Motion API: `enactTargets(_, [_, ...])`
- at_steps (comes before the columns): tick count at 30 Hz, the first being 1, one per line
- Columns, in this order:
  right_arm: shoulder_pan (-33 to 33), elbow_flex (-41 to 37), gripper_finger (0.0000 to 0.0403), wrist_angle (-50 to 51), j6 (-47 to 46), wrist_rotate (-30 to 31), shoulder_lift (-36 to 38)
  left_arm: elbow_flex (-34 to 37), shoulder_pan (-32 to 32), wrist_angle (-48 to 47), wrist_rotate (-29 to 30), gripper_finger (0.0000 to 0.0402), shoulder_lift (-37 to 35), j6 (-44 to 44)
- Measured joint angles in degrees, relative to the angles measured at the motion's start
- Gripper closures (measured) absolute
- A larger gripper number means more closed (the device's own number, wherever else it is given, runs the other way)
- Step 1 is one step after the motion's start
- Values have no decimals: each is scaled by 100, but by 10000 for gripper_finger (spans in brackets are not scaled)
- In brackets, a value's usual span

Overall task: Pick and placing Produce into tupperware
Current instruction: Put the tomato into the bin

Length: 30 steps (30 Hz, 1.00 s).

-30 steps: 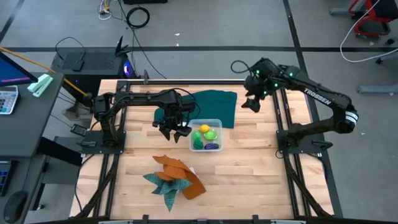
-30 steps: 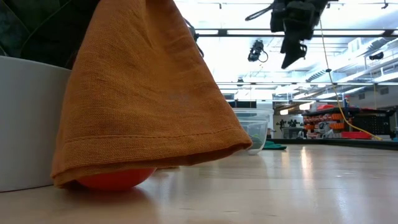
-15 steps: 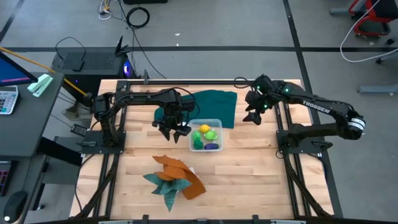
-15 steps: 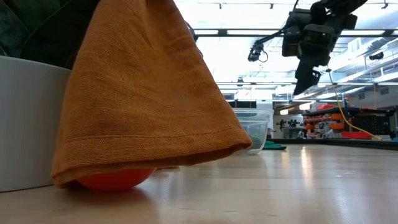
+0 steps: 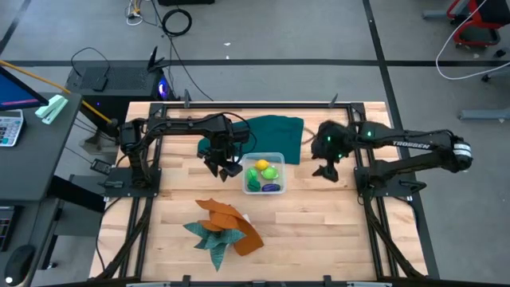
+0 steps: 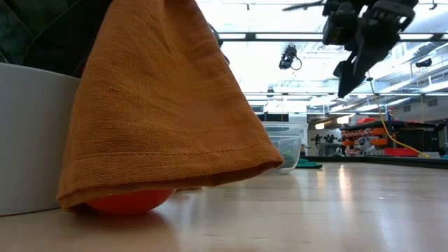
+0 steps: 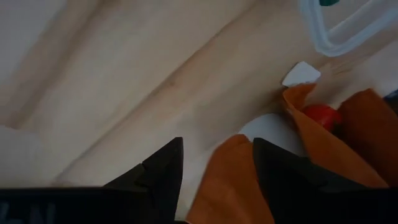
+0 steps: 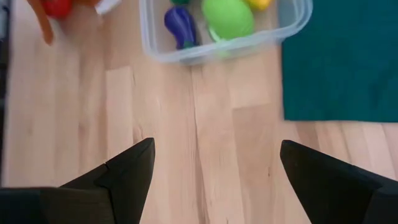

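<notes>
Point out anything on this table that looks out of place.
One red toy fruit is not in the clear tub with the others; it sits half hidden under the orange cloth, beside a white bowl. Nothing looks spilled or damaged.

From overhead, the high camera looks straight down on the whole table (image 5: pixel 319 231), both arms in frame. The low one sits right at tabletop level, so close to the orange cloth (image 6: pixel 161 105) that it fills half the picture, room lights beyond. Left wrist camera peers past its fingers at that same cloth (image 7: pixel 323 155). Right wrist camera faces down onto the tupperware (image 8: pixel 217 50), also seen from above (image 5: pixel 264 175).
</notes>
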State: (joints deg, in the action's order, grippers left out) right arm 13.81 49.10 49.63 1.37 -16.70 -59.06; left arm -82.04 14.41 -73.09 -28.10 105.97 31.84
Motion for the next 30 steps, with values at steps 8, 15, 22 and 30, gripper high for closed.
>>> enactTargets(8, [-1828,-2,96,-366,-1755,1364,-25,0,-22,-23,322,204,0,-616])
enactTargets(15, [-3420,-2,96,-474,-3406,2441,-25,0,-24,-43,486,208,2,-1101])
enactTargets(22, [-4611,-2,96,-440,-4344,3544,-150,0,-26,-63,499,207,2,-1179])
enactTargets(30, [-4855,-2,96,-444,-4073,3871,-660,0,-28,-63,499,210,2,-971])
